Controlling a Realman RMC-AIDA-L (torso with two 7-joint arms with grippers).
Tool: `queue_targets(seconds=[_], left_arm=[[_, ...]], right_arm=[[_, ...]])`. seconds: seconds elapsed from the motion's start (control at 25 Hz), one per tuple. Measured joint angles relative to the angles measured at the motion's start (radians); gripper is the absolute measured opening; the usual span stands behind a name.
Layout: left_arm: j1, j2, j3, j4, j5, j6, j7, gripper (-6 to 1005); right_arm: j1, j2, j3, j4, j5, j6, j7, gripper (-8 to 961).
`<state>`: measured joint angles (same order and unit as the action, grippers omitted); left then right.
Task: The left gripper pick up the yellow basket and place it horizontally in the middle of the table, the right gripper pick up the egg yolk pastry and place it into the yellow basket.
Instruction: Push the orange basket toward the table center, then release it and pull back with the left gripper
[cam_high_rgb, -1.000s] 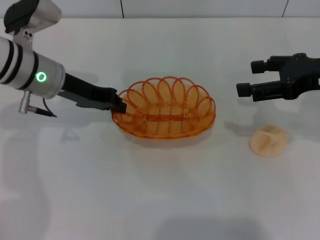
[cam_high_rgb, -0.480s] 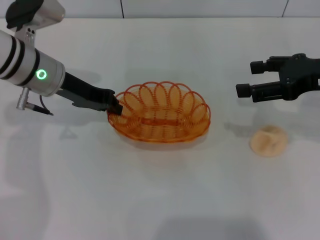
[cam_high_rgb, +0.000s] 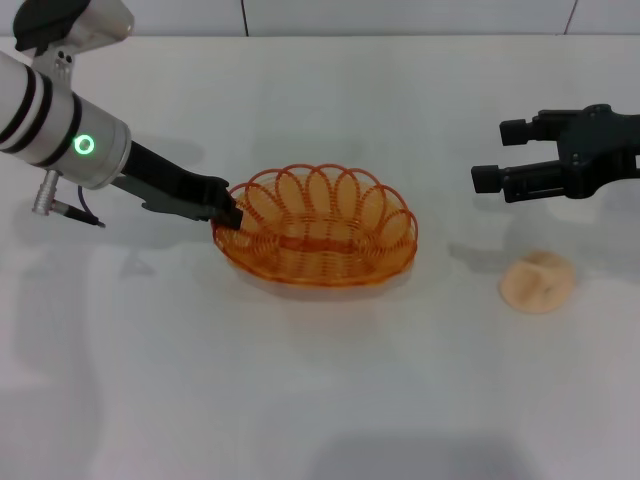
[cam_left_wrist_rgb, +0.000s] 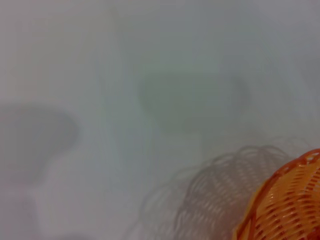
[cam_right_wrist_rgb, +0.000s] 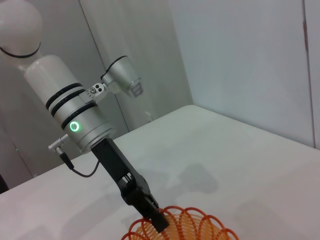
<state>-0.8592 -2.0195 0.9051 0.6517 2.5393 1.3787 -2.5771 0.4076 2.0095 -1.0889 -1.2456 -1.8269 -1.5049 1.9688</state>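
The yellow basket (cam_high_rgb: 316, 228) lies near the middle of the white table (cam_high_rgb: 320, 380); I cannot tell whether it touches the top. My left gripper (cam_high_rgb: 229, 213) is shut on the basket's left rim. The left wrist view shows only a corner of the basket (cam_left_wrist_rgb: 285, 205) over the table. The right wrist view shows the left gripper (cam_right_wrist_rgb: 156, 218) at the basket's rim (cam_right_wrist_rgb: 187, 226). The egg yolk pastry (cam_high_rgb: 537, 281) rests on the table at the right. My right gripper (cam_high_rgb: 486, 162) is open and empty, hovering above and behind the pastry.
The table's far edge meets a pale wall (cam_high_rgb: 400, 15) at the back. White tabletop stretches in front of the basket and the pastry.
The left gripper has carried the basket slightly to the left and lower; the basket now sits flatter. The right gripper and the pastry have not moved.
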Motion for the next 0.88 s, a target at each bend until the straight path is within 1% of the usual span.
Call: queue_targets(seconds=[0.24, 0.88], left_arm=[[0.005, -0.005, 0.0, -0.001, 0.001, -0.006, 0.0, 80], [0.014, -0.007, -0.002, -0.005, -0.008, -0.009, -0.016, 125]], right_arm=[[0.005, 0.0, -0.001, 0.0, 0.0, 0.0, -0.002, 870], [0.006, 0.0, -0.008, 0.0, 0.0, -0.004, -0.001, 870]])
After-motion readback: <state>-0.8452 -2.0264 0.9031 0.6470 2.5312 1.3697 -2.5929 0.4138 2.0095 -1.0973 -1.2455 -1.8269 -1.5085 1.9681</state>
